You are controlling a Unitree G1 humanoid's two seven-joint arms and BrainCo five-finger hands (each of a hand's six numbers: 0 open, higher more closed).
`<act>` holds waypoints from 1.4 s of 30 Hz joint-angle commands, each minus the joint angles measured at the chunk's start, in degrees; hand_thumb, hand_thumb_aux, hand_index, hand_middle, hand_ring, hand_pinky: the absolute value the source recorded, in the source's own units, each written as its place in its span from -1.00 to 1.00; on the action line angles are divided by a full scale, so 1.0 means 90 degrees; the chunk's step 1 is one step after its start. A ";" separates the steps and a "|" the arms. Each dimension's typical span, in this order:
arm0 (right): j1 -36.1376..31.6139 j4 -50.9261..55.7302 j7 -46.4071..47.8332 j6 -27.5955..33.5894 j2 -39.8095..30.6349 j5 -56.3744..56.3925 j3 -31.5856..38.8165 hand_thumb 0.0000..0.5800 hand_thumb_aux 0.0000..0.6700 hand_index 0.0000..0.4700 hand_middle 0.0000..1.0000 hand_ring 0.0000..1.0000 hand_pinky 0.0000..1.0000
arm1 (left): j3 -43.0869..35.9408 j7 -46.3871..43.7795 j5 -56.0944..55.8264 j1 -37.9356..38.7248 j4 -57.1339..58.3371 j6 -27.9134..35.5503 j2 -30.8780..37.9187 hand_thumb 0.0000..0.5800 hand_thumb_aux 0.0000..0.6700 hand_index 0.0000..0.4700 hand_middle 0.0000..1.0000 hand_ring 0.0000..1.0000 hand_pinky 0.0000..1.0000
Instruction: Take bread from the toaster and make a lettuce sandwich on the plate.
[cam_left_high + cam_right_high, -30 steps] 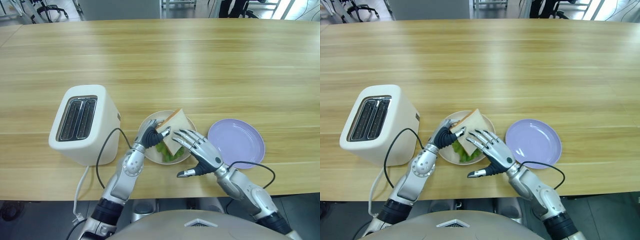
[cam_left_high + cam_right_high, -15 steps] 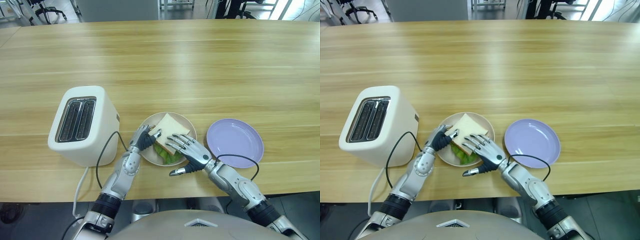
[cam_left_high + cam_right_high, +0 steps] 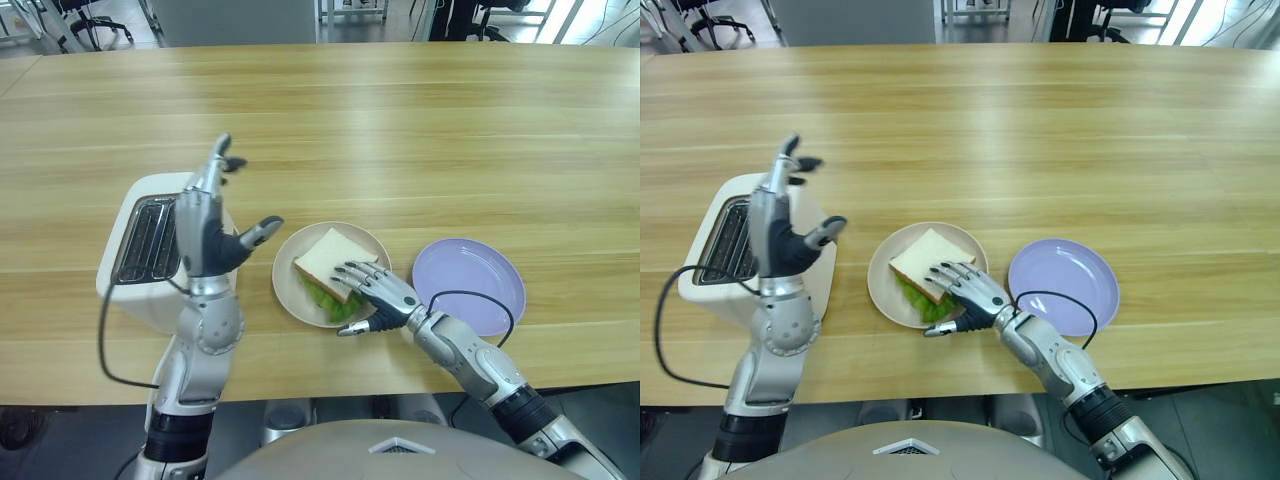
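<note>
A slice of white bread [image 3: 328, 267] lies flat on green lettuce [image 3: 338, 306] on the beige plate [image 3: 290, 290] in front of me. My right hand [image 3: 372, 295] rests open at the plate's near right rim, its fingertips touching the bread's near edge. My left hand [image 3: 208, 225] is raised upright in front of the white toaster [image 3: 140, 262], fingers spread and holding nothing. The toaster's two slots [image 3: 730, 240] show dark.
An empty purple plate [image 3: 470, 283] sits to the right of the beige one. The toaster's white cord [image 3: 665, 340] loops down over the table's near edge at the left. Wide bare wooden table lies beyond the plates.
My left hand has let go of the bread and lifted up to the left, in front of the toaster. The bread now lies flat. My right hand has slid left.
</note>
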 commanded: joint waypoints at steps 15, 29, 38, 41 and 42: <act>0.1428 -0.2956 0.4034 0.0953 -0.0047 0.8398 -0.1556 1.00 1.00 0.96 1.00 1.00 1.00 | -0.1088 -0.4536 -0.6046 0.1347 -0.0039 -0.2045 0.1120 1.00 1.00 0.96 1.00 1.00 1.00; 0.1961 -0.1624 0.4733 -0.0694 -0.1494 0.4572 -0.0677 1.00 1.00 0.96 1.00 1.00 1.00 | -0.1688 -0.6213 -0.2731 0.1957 0.1458 -0.1179 0.2744 1.00 1.00 0.96 1.00 1.00 1.00; 0.1067 -0.0184 0.2867 -0.0854 -0.0961 0.1739 -0.0134 1.00 1.00 0.96 0.78 0.78 0.78 | -0.2561 -0.4969 0.0325 0.0708 0.2860 -0.0527 0.2054 1.00 1.00 0.96 1.00 1.00 1.00; 0.0596 0.0402 0.2219 -0.0728 -0.0739 0.0889 0.0150 1.00 1.00 0.96 0.42 0.42 0.42 | -0.2807 -0.4703 0.0843 0.0297 0.3287 -0.0346 0.1852 1.00 1.00 0.96 1.00 1.00 1.00; 0.0418 0.0584 0.1918 -0.0651 -0.0637 0.0618 0.0211 1.00 1.00 0.96 0.20 0.20 0.20 | -0.2815 -0.4583 0.0935 0.0154 0.3372 -0.0268 0.1767 1.00 1.00 0.96 1.00 1.00 1.00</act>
